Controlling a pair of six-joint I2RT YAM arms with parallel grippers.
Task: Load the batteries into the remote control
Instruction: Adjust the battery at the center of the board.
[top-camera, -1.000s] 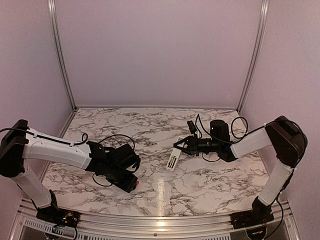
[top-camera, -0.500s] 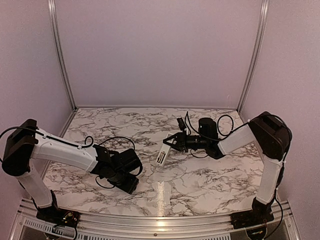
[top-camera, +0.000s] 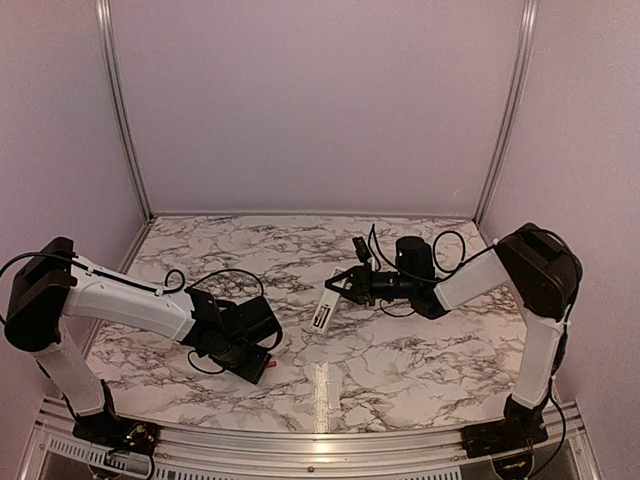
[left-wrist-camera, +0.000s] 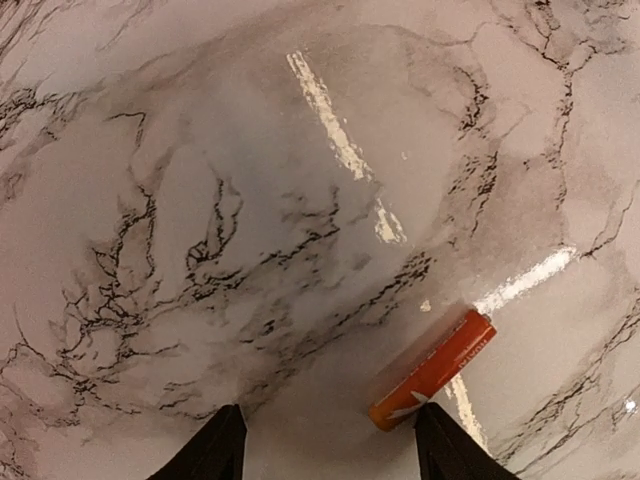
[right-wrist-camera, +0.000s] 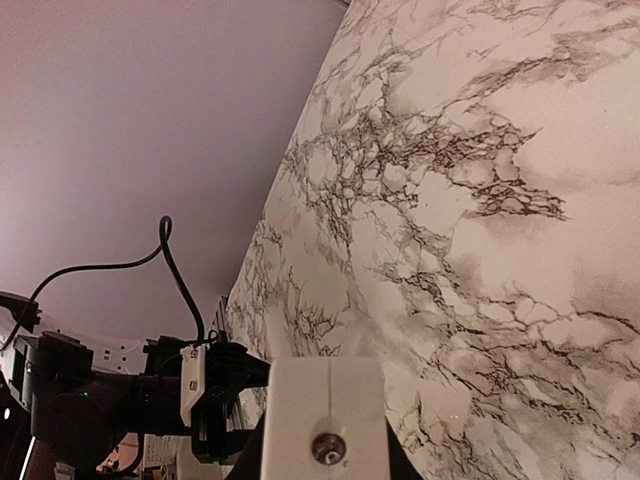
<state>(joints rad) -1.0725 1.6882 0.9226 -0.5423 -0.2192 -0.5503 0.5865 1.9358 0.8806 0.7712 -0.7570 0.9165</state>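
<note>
Over the last second the right arm has swung left, carrying the remote (top-camera: 325, 308) from right of centre to about the middle of the table (top-camera: 400, 372); in the last half second it has hardly shifted. The left gripper (top-camera: 258, 368) has edged slightly left over the near-left part of the table.

The right gripper (top-camera: 340, 287) is clamped on the far end of the remote. The remote slants down from it, with its free end pointing near and left. Whether that end touches the table cannot be told. In the right wrist view the remote (right-wrist-camera: 322, 415) is seen end on as a white block between the two dark fingers, with a small round metal part low on its face. The marbled table runs away behind it and the left arm (right-wrist-camera: 100, 405) shows low at the left.

The left gripper (left-wrist-camera: 330, 455) is spread open, both fingertips (left-wrist-camera: 215, 452) showing at the bottom of its wrist view. One orange battery (left-wrist-camera: 432, 371) lies flat on the table at a slant. Its near end is just beside the fingertip on the right of that view, between the two. Only this one battery can be seen.
</note>
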